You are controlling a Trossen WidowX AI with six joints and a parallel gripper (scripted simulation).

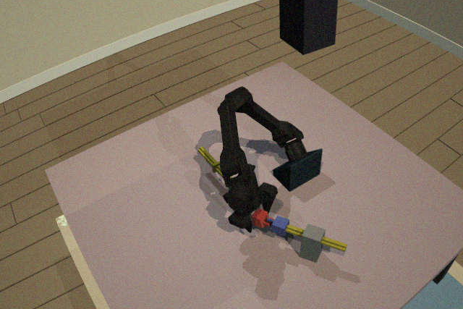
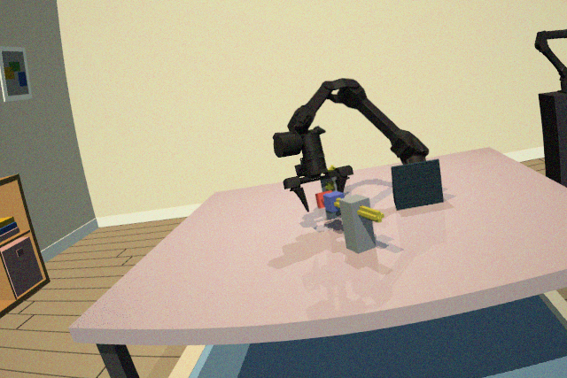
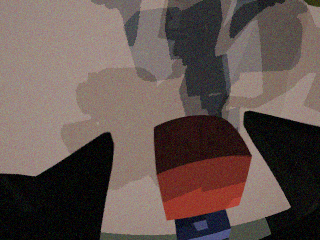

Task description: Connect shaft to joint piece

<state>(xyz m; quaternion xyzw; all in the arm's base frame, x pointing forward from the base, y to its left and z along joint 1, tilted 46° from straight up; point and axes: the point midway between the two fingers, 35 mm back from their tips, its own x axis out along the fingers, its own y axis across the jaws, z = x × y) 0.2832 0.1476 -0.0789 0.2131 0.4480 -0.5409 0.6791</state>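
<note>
The red joint piece (image 1: 258,218) (image 2: 319,200) (image 3: 200,174) sits on the end of a blue link (image 1: 280,224) (image 2: 333,200) (image 3: 202,230). The link joins a yellow shaft (image 1: 333,243) (image 2: 369,213) that runs through a grey block (image 1: 312,242) (image 2: 357,223). My gripper (image 1: 256,209) (image 2: 322,193) (image 3: 180,128) is open, low over the table, with one finger on each side of the red piece and a gap on both sides. The second yellow shaft (image 1: 207,156) shows behind the arm. Its block is hidden by the arm.
The arm's dark teal base panel (image 1: 299,172) (image 2: 416,183) stands on the pink table top (image 1: 149,260) (image 2: 229,273) behind the shafts. A tall black box (image 1: 308,6) (image 2: 554,135) stands on the floor beyond the table.
</note>
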